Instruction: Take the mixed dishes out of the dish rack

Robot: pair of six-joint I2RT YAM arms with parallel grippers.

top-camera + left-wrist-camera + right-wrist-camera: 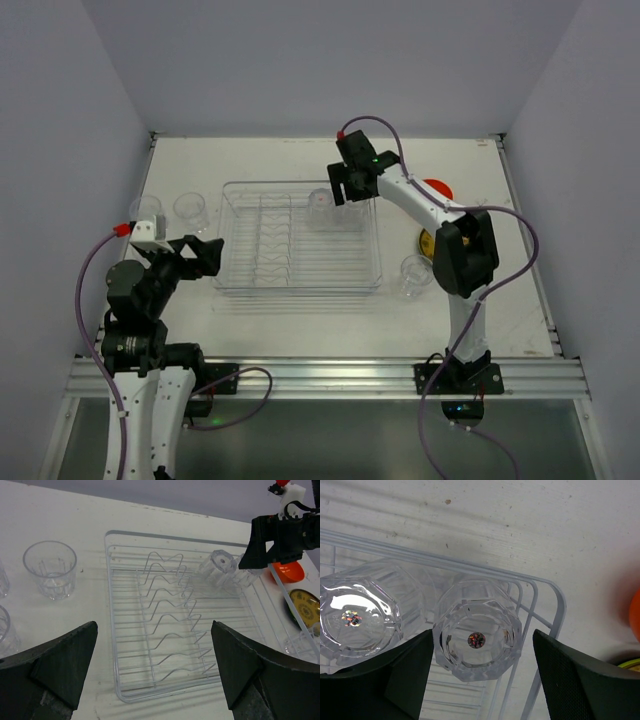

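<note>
The clear dish rack (297, 262) lies mid-table. Two clear glass cups stand upside down in its far right corner, one (477, 640) right between the fingers of my right gripper (482, 647), the other (355, 617) just left of it. Those jaws are open and straddle the cup, with the left finger close against it and a gap on the right. My left gripper (155, 665) hangs open high up by the rack's left edge, holding nothing. From the left wrist view both cups (220, 565) show beside the right gripper (260, 555).
Three glass cups (147, 210) (190, 208) stand on the table left of the rack. To the right are another glass cup (415, 272), an olive-and-yellow plate (428, 243) and an orange bowl (437, 187). The rack's wire dividers (170, 605) hold nothing.
</note>
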